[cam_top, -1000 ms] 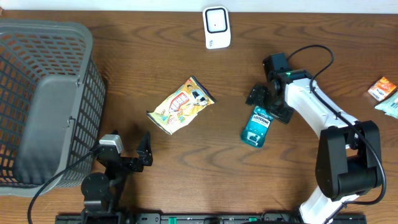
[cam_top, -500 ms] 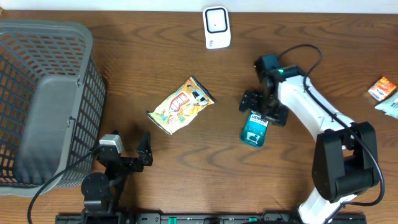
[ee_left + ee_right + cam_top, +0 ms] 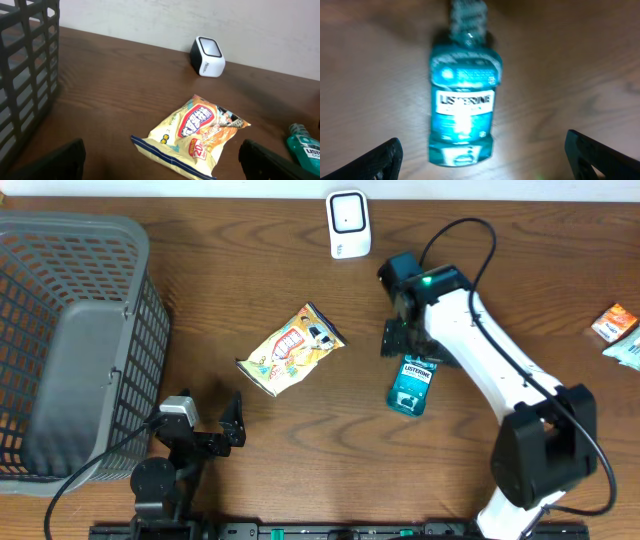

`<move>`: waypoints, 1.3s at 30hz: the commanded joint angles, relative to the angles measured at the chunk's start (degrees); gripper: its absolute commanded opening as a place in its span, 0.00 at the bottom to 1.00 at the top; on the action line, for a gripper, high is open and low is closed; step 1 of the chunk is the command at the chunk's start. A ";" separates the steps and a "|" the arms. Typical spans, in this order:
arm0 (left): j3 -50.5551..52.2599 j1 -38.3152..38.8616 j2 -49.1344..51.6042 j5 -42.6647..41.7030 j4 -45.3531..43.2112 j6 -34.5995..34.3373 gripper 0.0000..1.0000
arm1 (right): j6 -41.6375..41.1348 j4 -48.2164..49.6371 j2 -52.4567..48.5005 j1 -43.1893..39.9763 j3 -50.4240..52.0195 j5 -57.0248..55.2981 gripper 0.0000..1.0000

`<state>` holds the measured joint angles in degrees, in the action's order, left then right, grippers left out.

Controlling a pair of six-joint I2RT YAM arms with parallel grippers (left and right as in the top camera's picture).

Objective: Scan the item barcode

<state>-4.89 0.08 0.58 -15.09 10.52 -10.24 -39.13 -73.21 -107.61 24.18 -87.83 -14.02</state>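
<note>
The right gripper [image 3: 405,343] hangs with jaws wide apart and empty over the cap end of the bottle [image 3: 412,385], so the main risk lies in the grasp to come. If the jaws close on the narrow neck, the heavier body will likely sag or swing, and the slick, rounded plastic may slip or roll out from between the fingers. No barcode shows on the upturned face. It probably sits on the side pressed to the table [image 3: 300,460], so a lift without a turn may show the scanner [image 3: 348,225] only the front label. Fingers laid across the back could also cover the code. The glossy label throws a bright glare in the right wrist view, and such shine may spoil a read. The bottle itself is teal mouthwash, lying flat with its label up. Its cap points towards the far edge and its base towards the robot. It lies right of the snack bag [image 3: 292,348], apart from it, and nearer the robot than the scanner. The wrist view is too blurred to read its small print. The left gripper [image 3: 205,438] rests open and empty near the front edge, well away from the bottle.
</note>
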 commanded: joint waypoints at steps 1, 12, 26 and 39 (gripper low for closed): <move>1.18 0.17 -0.35 -0.72 1.01 0.57 0.98 | -1.51 -1.07 -4.79 2.23 -0.66 -3.02 0.99; 1.18 0.17 -0.35 -0.72 1.01 0.57 0.98 | -6.69 2.03 -12.48 3.76 -0.70 -0.76 0.99; 1.18 0.17 -0.35 -0.72 1.01 0.57 0.98 | -7.54 -0.74 -24.55 3.65 -0.66 -0.66 0.63; 1.18 0.15 -0.35 -0.72 1.01 0.57 0.98 | -2.12 3.61 -27.04 3.56 -0.59 6.10 0.20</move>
<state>-4.89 0.08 0.60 -15.11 10.52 -10.24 -46.06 -77.10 -129.16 27.66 -90.52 -20.56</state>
